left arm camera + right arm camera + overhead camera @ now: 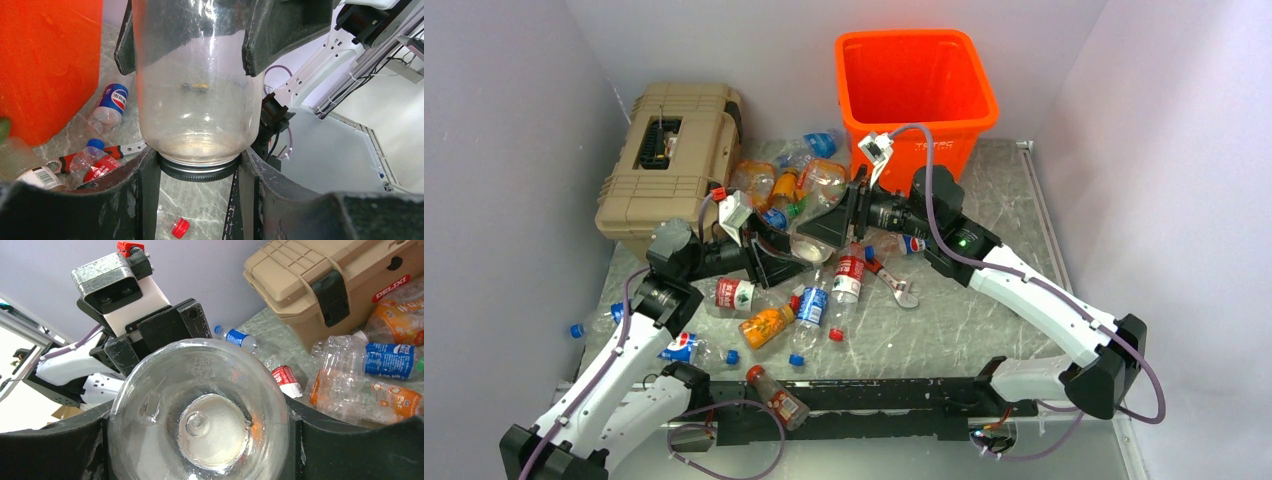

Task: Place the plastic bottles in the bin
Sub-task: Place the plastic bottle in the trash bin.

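Plastic bottles (812, 300): dozen-odd loose; one (clear bottle (809, 245)) clenched between left hand (199, 167), right hand (200, 440); one bin (954, 152).

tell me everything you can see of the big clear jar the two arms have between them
The jar is wide, round and clear. It looks like plastic, with a cloudy, scuffed wall and a black lid. A small dark and yellow speck shows inside. It hangs roughly level in the air above the loose bottles. The left end effector has its fingers against either side of the lid. The right end effector clamps the body near the base, which has a moulded dimple at its centre.
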You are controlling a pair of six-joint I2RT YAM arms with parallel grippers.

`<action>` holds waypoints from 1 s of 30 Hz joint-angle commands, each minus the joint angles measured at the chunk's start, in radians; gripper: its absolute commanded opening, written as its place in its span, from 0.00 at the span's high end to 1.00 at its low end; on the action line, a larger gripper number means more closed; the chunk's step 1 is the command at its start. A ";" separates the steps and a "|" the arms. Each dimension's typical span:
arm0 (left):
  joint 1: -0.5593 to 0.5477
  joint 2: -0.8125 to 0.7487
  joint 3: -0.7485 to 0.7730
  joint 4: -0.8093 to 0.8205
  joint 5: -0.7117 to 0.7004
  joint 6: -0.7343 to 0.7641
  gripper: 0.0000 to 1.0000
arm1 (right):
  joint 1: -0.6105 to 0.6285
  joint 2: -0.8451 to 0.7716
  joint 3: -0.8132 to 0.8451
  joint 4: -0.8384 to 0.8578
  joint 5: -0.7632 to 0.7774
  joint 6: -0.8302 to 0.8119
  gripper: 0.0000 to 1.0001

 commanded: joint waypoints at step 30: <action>-0.005 -0.031 0.060 -0.120 -0.103 0.056 0.08 | 0.004 -0.130 -0.097 0.084 0.170 0.031 1.00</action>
